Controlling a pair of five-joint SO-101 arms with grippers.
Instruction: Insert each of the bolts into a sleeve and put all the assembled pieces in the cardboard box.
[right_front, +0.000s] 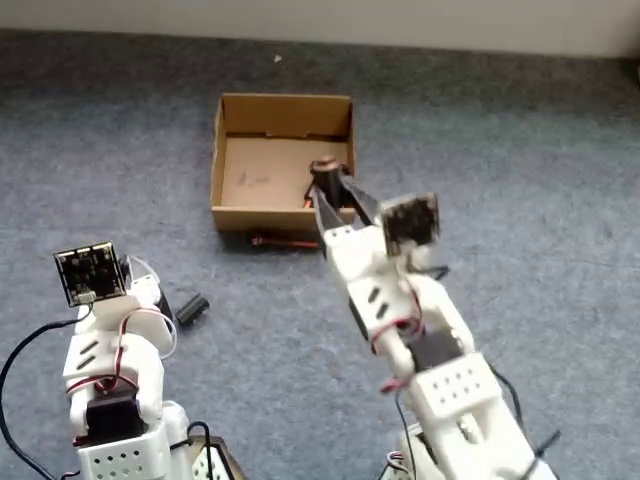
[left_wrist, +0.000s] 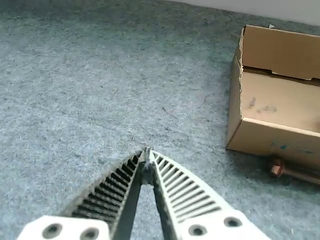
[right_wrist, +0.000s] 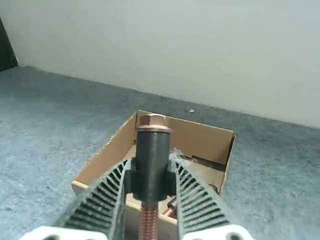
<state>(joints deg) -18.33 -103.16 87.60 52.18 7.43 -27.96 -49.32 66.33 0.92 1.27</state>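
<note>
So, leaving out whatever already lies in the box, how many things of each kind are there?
bolt, loose on the carpet: 1
sleeve, loose on the carpet: 1
assembled piece, held above the box: 1
box: 1
Total: 4

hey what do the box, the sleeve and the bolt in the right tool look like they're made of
The cardboard box: plain brown matte paperboard, folded walls with raw edges. The sleeve in the right tool: smooth black, slight sheen, probably plastic or rubber. The bolt: copper-coloured metal, judging by hex head and threaded shank; maybe only plated.
</note>
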